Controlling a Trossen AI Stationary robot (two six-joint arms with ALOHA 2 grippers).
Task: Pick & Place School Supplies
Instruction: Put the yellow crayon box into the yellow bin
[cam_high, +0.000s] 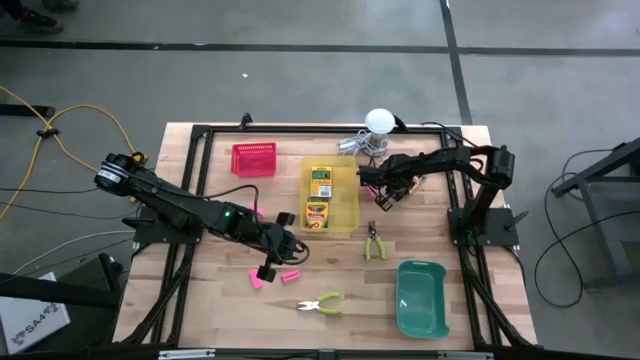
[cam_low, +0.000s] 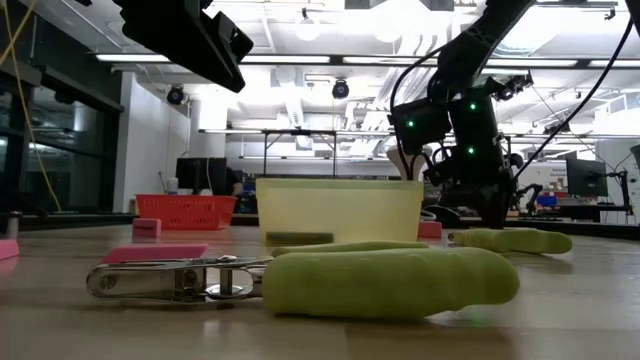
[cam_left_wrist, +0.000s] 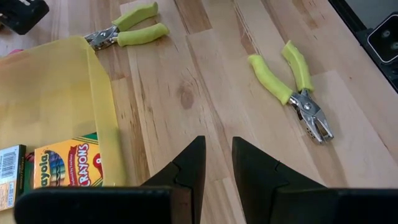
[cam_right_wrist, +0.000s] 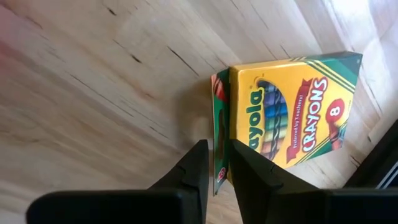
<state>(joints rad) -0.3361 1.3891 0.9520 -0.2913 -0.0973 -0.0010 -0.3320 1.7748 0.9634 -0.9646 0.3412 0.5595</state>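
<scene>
Right gripper (cam_right_wrist: 214, 163) pinches the crayon box (cam_right_wrist: 286, 112) by its near edge to lift it toward the yellow bin (cam_high: 345, 195), while the left gripper (cam_left_wrist: 217, 163) hovers narrowly parted, holding nothing.

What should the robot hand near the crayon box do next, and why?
Probably lift. In the right wrist view, the right gripper has its fingers nearly together over the edge of a crayon box lying on the wood table. If that pinch holds, raising the box a little would let it head toward the yellow bin.
</scene>
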